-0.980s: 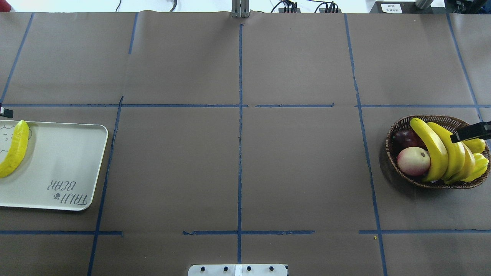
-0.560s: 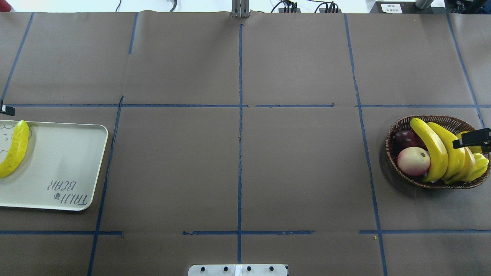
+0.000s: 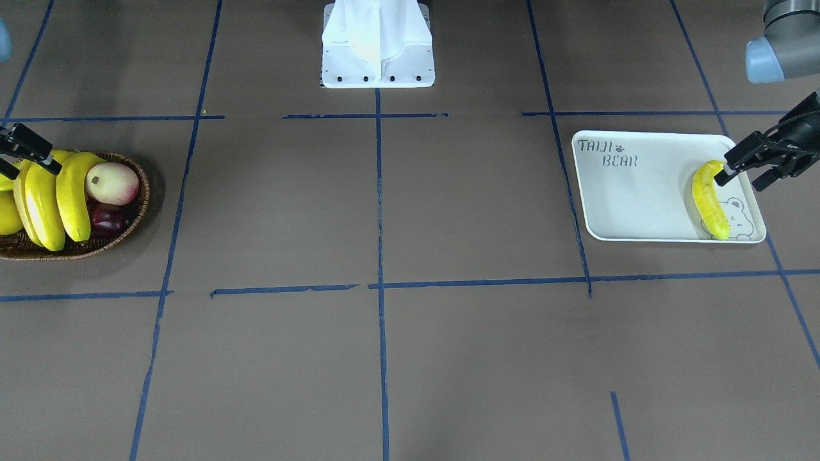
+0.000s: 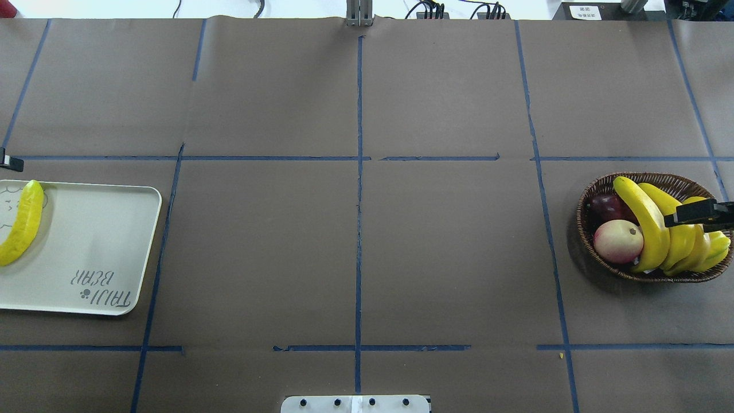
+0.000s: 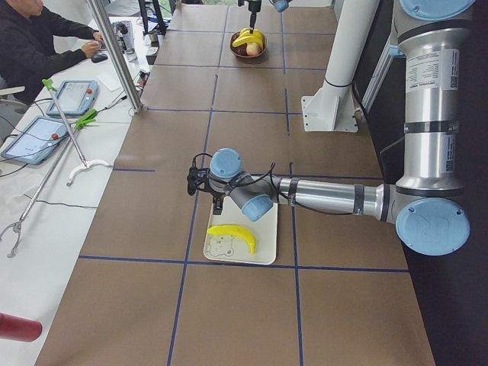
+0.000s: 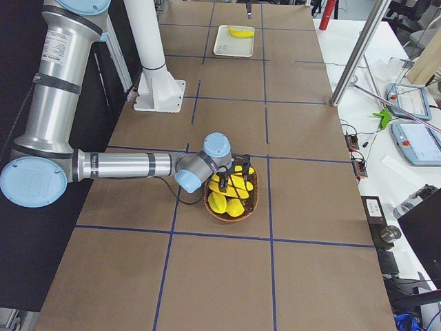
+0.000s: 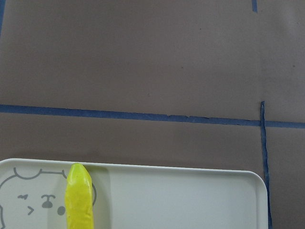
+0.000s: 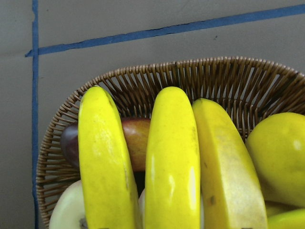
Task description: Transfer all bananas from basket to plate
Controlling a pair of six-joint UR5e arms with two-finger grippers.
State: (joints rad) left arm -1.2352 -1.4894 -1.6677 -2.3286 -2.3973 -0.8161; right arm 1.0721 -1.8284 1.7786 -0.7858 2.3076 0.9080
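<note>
Three bananas (image 4: 648,223) (image 8: 171,157) lie side by side in the wicker basket (image 4: 590,195) at the table's right end. My right gripper (image 4: 697,213) hangs open just over them, its fingers (image 3: 32,150) straddling the bunch without holding one. A fourth, slightly greenish banana (image 4: 23,223) (image 3: 710,202) lies on the white plate (image 4: 97,241) at the left end, over the bear print. My left gripper (image 3: 743,174) is open and empty, well above that banana's end by the plate's rim.
The basket also holds a pale red-blushed fruit (image 4: 618,241), a dark red fruit (image 4: 605,206), a yellow pear-shaped fruit (image 8: 276,152) and a star fruit (image 4: 717,246). The robot base (image 3: 378,45) stands mid-table. A person (image 5: 38,38) sits at a side desk.
My right gripper has come down and slightly inward over the bananas in the basket. The left gripper, the plate and its banana have hardly moved.
</note>
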